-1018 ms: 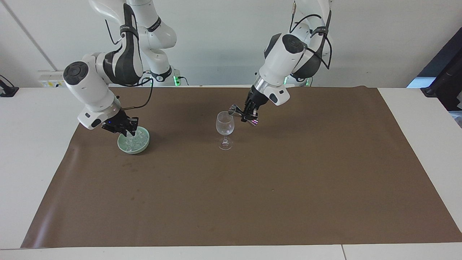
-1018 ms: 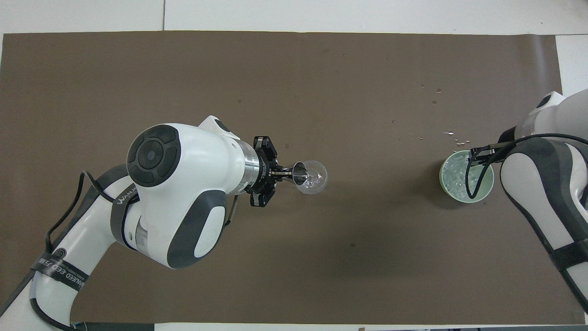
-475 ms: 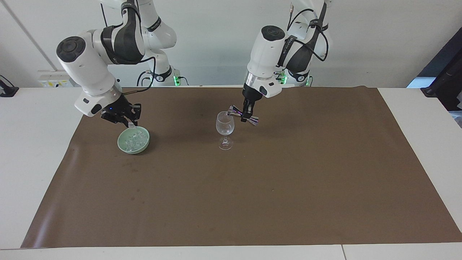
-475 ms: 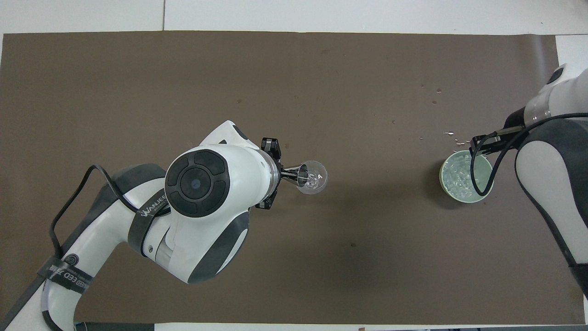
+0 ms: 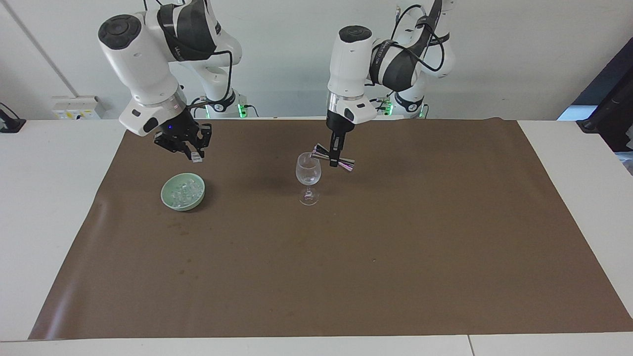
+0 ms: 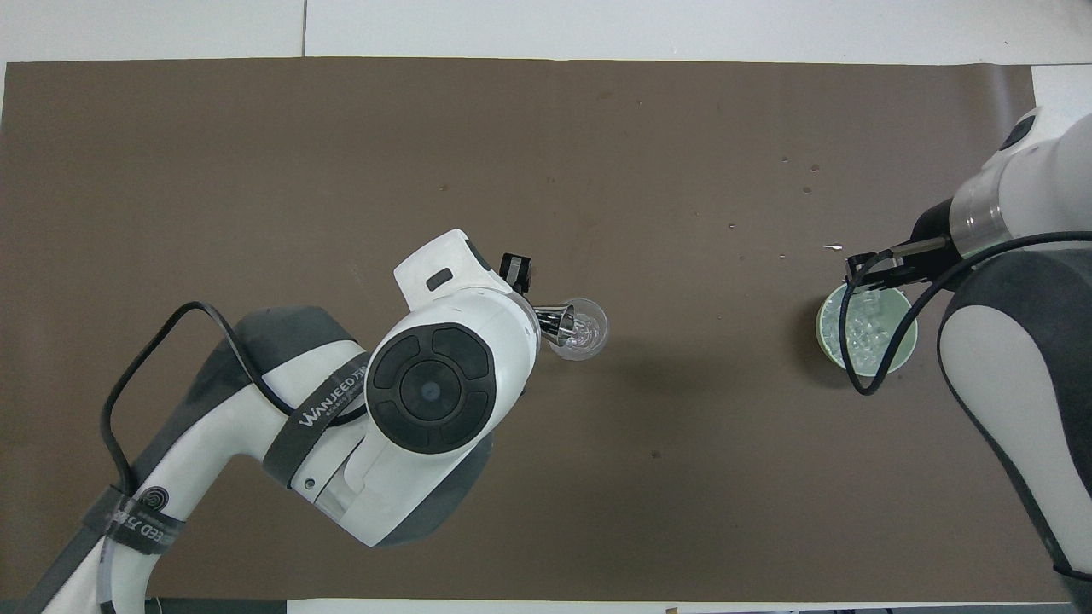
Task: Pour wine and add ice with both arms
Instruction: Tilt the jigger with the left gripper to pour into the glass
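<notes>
Brown mat (image 5: 346, 257) covered most of the white tabletop (image 5: 44, 207), with a pale wall at the robots' end.

Left claw (image 5: 335, 159) was closed on the waist of a metal jigger (image 5: 334, 159), held tipped with one mouth at the rim of the glass (image 5: 308, 170). Right claw (image 5: 196, 155) hung above the mat, just off the rim of the bowl (image 5: 166, 196) on the side farther from the robots, fingertips pinched on what looked like one piece of ice (image 5: 196, 158).

Step in hand, as judged: finishing the pour on the left while the right carries ice to the glass.
- Keep the jigger's mouth over the glass opening until it has drained; tip it back level before moving off, so drips fall inside.
- Bring the ice across high enough to clear the glass rim, and wait until the jigger is away; both claws want the same small opening.
- Release low over the bowl of the glass. A drop from height could splash or rock the stemmed glass.
- The pinch on a wet, slippery cube is probably weak; move smoothly.

Containers:
- Glass: upright on its foot, mid-mat, clear; some liquid or glints low in the bowl, level not readable.
- Bowl: pale green, toward the right arm's end, holding a heap of clear ice chunks (image 6: 862, 328).
- Jigger: contents not visible.
- Small wet specks (image 6: 832, 247) lay on the mat beside the bowl.
</notes>
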Robot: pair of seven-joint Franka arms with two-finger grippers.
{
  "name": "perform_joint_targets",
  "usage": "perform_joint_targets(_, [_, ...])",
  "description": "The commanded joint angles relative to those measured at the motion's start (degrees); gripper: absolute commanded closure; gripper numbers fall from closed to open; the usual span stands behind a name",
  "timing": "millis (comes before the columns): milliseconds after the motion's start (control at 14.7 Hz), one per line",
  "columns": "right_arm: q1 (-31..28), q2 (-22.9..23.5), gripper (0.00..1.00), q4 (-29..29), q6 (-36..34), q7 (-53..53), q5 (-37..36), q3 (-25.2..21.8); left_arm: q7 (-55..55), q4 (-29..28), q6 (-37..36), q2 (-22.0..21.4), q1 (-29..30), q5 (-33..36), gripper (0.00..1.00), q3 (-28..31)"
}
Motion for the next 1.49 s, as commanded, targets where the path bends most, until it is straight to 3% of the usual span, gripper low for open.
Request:
perform_joint_targets(0, [-0.6, -0.1, 1.00, 3.7, -3.7, 1.0, 0.8, 0.7, -3.6, 2.0, -3.8, 0.8, -1.7, 5.8, 1.00, 0.7])
perform_joint_targets(407, [-0.6, -0.1, 1.00, 7.1, -6.9, 2.3, 4.0, 0.7, -5.5, 3.0, -4.0, 0.8, -2.8, 11.3, 1.00, 0.4])
perform_joint_targets(543, [-0.6, -0.1, 1.00, 8.2, -8.2, 2.5, 3.9, 0.7, -5.7, 3.3, -4.1, 2.7, -4.2, 12.1, 1.00, 0.4])
perform_joint_targets(950, [-0.6, -0.1, 1.00, 8.1, -8.3, 3.2, 3.8, 0.7, -5.7, 4.7, -6.4, 3.9, -5.5, 15.1, 1.00, 0.4])
perform_joint_targets(1221, [-0.6, -0.1, 1.00, 8.2, -8.3, 3.7, 4.0, 0.8, -5.9, 7.8, -9.1, 4.2, -5.6, 14.4, 1.00, 0.2])
perform_joint_targets(1425, [-0.5, -0.1, 1.00, 8.2, -8.2, 3.9, 4.0, 0.8, -5.6, 8.1, -9.1, 4.1, -5.5, 9.0, 1.00, 0.0])
